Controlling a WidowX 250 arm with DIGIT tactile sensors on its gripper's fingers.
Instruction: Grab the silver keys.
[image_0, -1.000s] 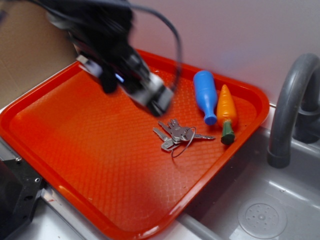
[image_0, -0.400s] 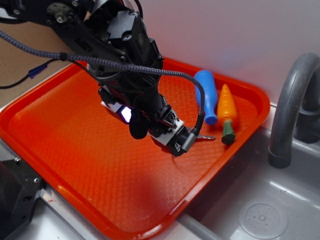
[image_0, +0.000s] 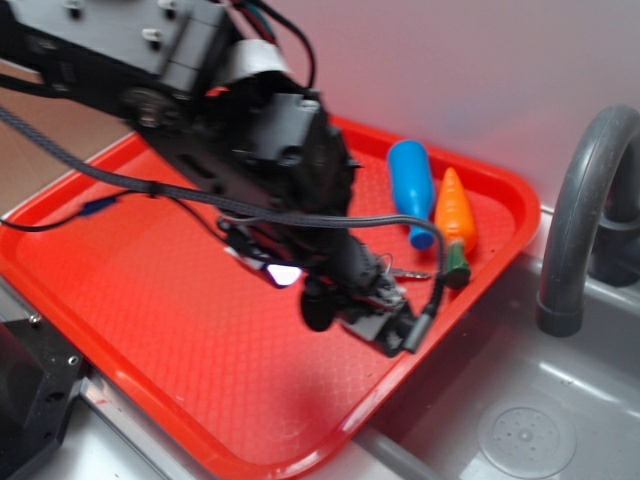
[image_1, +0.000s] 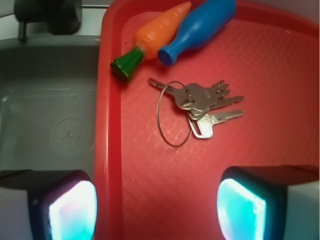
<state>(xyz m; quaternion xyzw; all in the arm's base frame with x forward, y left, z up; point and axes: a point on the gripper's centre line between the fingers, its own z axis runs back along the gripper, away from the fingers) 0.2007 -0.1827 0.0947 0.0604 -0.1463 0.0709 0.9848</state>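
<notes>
The keys (image_1: 207, 104) lie flat on the red tray (image_1: 280, 60): several silver blades fanned out from a thin wire ring, just beside the carrot (image_1: 150, 37).

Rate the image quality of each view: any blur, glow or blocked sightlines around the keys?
Exterior view: the arm is slightly motion-blurred and hides nearly all of the keys; the carrot and bottle are fairly sharp. Wrist view: keys sharp and evenly lit on the tray; the open gripper has blurred, cyan-glowing fingers at the bottom edge.
</notes>
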